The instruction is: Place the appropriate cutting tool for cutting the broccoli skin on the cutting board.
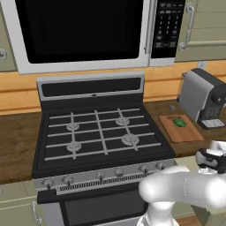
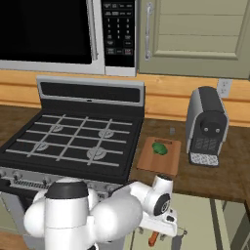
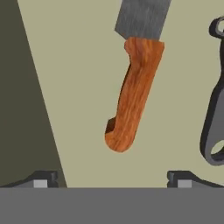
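Broccoli [image 1: 178, 122] lies on the cutting board [image 1: 185, 132] — a small green floret toward the board's far end, with the board flat on the brown countertop [image 2: 224, 173] between the stove [image 1: 99, 132] and the grey coffee machine [image 2: 207, 124]. In the right base view the same floret [image 2: 159, 148] sits near the back of the board [image 2: 156, 163], well to the left of the machine's drip tray.

The arm reaches down below counter level, in front of a pale drawer surface [image 3: 78, 87]. In the hand view a knife [image 3: 135, 87] lies there, its orange-brown wooden handle pointing toward the camera and its grey blade running off the top edge. A dark grey metal tool [image 3: 214, 118] with a loop end lies beside it, at the right edge, apart from the knife.

The gripper [image 3: 111, 179] hovers above the knife handle with its two dark fingertips [image 3: 41, 179] spread wide, one on either side — nothing between them.
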